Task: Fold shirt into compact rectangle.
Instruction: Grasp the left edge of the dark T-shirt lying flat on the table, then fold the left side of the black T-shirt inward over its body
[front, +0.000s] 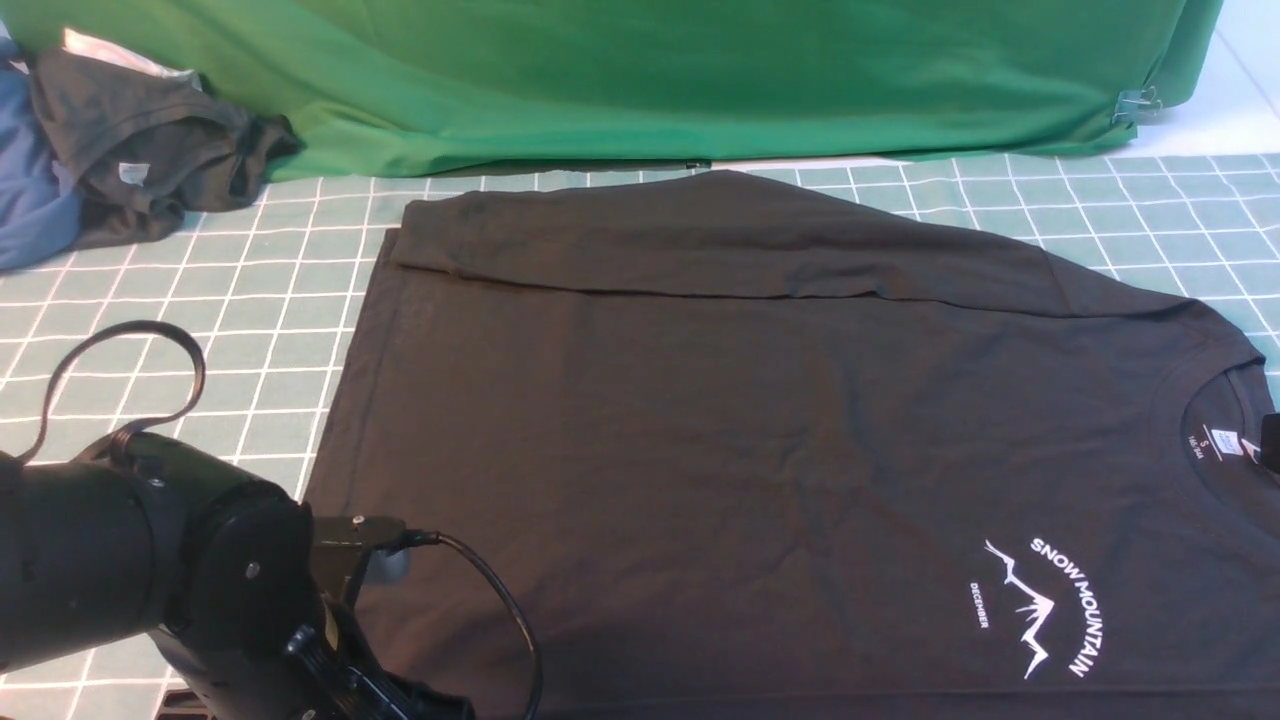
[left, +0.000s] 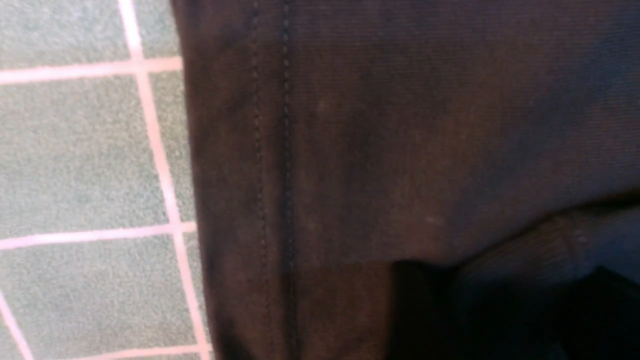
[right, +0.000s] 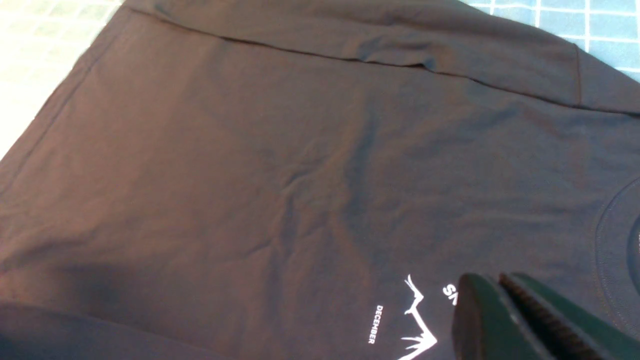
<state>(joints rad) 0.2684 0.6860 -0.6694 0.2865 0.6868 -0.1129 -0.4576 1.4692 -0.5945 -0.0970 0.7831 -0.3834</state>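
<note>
The black shirt (front: 720, 400) lies flat on the checked mat, collar to the right and hem to the left. Its far sleeve (front: 700, 240) is folded over along the back edge. The white mountain print (front: 1040, 600) and the neck label (front: 1222, 443) face up. My left arm (front: 150, 570) reaches down at the near left corner of the shirt, with its gripper below the front view's edge. In the left wrist view the stitched hem (left: 270, 150) runs down the left part of the frame, and my left gripper (left: 500, 310) is only a dark shape. My right gripper (right: 500, 285) hovers shut and empty beside the print (right: 415, 320).
A dark grey garment (front: 150, 150) and a blue garment (front: 30, 190) are piled at the far left. A green cloth (front: 650, 80) hangs along the back, with a metal clip (front: 1135, 105) at its right end. The green checked mat (front: 200, 300) shows left of the shirt.
</note>
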